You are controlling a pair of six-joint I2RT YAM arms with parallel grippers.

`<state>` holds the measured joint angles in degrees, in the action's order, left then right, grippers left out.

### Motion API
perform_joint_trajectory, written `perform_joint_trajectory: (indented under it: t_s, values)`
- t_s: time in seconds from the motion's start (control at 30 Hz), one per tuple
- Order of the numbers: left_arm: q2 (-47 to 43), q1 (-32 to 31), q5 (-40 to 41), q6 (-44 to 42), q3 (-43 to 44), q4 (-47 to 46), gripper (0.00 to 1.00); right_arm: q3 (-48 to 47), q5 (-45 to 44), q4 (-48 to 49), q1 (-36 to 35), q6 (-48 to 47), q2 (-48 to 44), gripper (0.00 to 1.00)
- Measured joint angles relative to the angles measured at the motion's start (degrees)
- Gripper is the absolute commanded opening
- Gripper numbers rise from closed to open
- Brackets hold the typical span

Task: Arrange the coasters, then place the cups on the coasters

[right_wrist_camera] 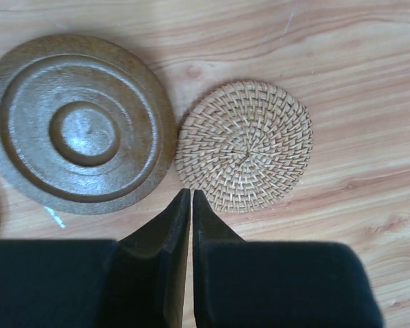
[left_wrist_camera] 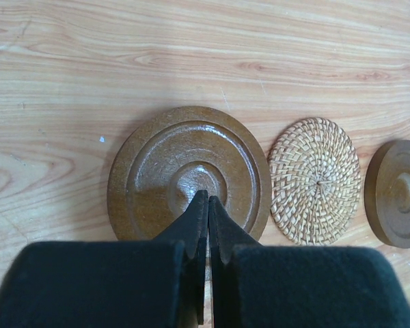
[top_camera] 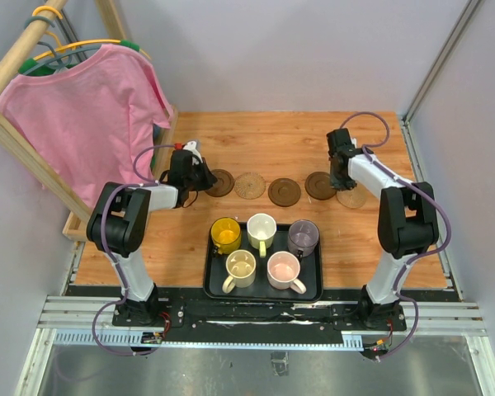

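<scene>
Five coasters lie in a row across the table: dark brown point(top_camera: 220, 182), woven tan point(top_camera: 249, 185), dark brown point(top_camera: 284, 191), dark brown point(top_camera: 320, 186) and woven tan point(top_camera: 351, 196). My left gripper point(left_wrist_camera: 208, 198) is shut, empty, its tips over the middle of the leftmost dark coaster point(left_wrist_camera: 188, 171), with the woven one point(left_wrist_camera: 315, 180) beside it. My right gripper point(right_wrist_camera: 191, 195) is shut on nothing, its tips just short of the gap between a dark coaster point(right_wrist_camera: 78, 123) and the woven coaster point(right_wrist_camera: 244, 145). The cups stand on the tray: yellow point(top_camera: 226, 235), white point(top_camera: 261, 229), grey-purple point(top_camera: 304, 238), cream point(top_camera: 240, 268), pink point(top_camera: 285, 270).
A black rectangular tray point(top_camera: 211, 285) holds the cups near the front edge between the arm bases. A wooden rack with a pink shirt point(top_camera: 82, 115) on a hanger leans along the left side. Walls close off the back and right.
</scene>
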<state>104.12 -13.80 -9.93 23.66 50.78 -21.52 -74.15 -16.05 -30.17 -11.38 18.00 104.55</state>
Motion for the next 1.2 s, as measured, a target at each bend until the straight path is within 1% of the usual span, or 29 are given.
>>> perform_joint_trajectory:
  t_s: [0.13,0.2,0.27,0.3,0.43,0.5,0.63,0.83,1.03,1.2]
  values:
    - [0.2,0.0,-0.5,0.0,0.0,0.4,0.01,-1.1,-0.7,-0.1,-2.6,-1.4,-1.0,0.15]
    - [0.5,0.0,-0.8,0.0,0.0,0.6,0.01,-1.6,0.8,0.3,-4.2,-2.2,-1.5,0.18]
    - [0.7,0.0,-1.2,0.0,0.0,0.7,0.0,-2.7,3.4,0.8,-5.9,-3.1,-1.6,0.18]
    - [0.9,0.0,-1.4,0.1,0.0,0.7,0.01,-3.3,4.7,1.0,-6.7,-3.3,-1.4,0.17]
    - [1.5,0.0,-1.7,0.6,0.0,0.8,0.0,-8.8,9.3,1.7,-10.0,-4.8,1.7,0.04]
    - [1.7,0.0,-1.7,0.8,0.0,1.0,0.0,-12.6,11.3,2.2,-11.9,-5.2,4.6,0.02]
    - [2.2,0.1,-1.5,1.1,0.3,1.7,0.01,-20.2,14.5,2.0,-15.2,-5.6,11.7,0.01]
    - [2.3,1.9,-0.9,2.4,0.4,2.0,0.0,-27.9,18.9,0.9,-18.4,-5.7,19.5,0.01]
    - [2.3,5.3,-0.3,3.8,0.3,2.0,0.01,-31.8,21.0,-0.4,-20.5,-6.1,22.8,0.01]
    - [2.3,6.2,-0.4,3.9,0.3,2.0,0.01,-32.9,22.4,-1.0,-22.2,-6.3,24.3,0.01]
